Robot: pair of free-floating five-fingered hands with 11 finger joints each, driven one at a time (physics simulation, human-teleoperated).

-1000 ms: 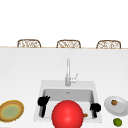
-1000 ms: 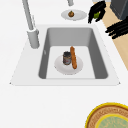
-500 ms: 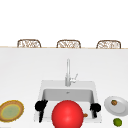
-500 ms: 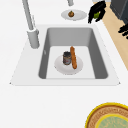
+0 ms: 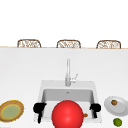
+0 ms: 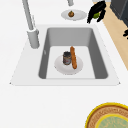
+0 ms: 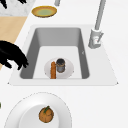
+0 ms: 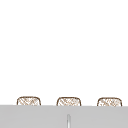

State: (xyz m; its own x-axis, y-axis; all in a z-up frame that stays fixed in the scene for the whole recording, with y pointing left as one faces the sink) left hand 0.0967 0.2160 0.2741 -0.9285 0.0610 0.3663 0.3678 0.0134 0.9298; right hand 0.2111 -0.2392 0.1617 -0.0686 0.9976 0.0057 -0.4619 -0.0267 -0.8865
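My left hand (image 5: 39, 109) hovers at the sink's (image 5: 42, 86) front left corner, fingers hanging relaxed and holding nothing; a bit of it shows at the edge of the left side view (image 6: 126, 33). My right hand (image 5: 95, 108) hangs open over the front right corner (image 7: 12, 55), empty, close to a lime (image 6: 96, 15). A big red ball (image 5: 67, 114) sits between the hands in the front view. In the basin a small white plate (image 6: 60, 68) carries a dark jar (image 6: 66, 58) and an orange stick-shaped food (image 6: 73, 57).
A tall faucet (image 5: 68, 72) stands behind the basin. A yellow-rimmed plate (image 5: 11, 110) lies on the counter at the left. At the right a white plate (image 5: 121, 106) holds a brown fruit (image 7: 46, 114), with the lime (image 5: 117, 121) beside it. Woven chair backs (image 5: 68, 44) line the far edge.
My left hand has drifted toward the counter's front edge, lower in the front view and nearly out of the left side view. The right hand has not moved.
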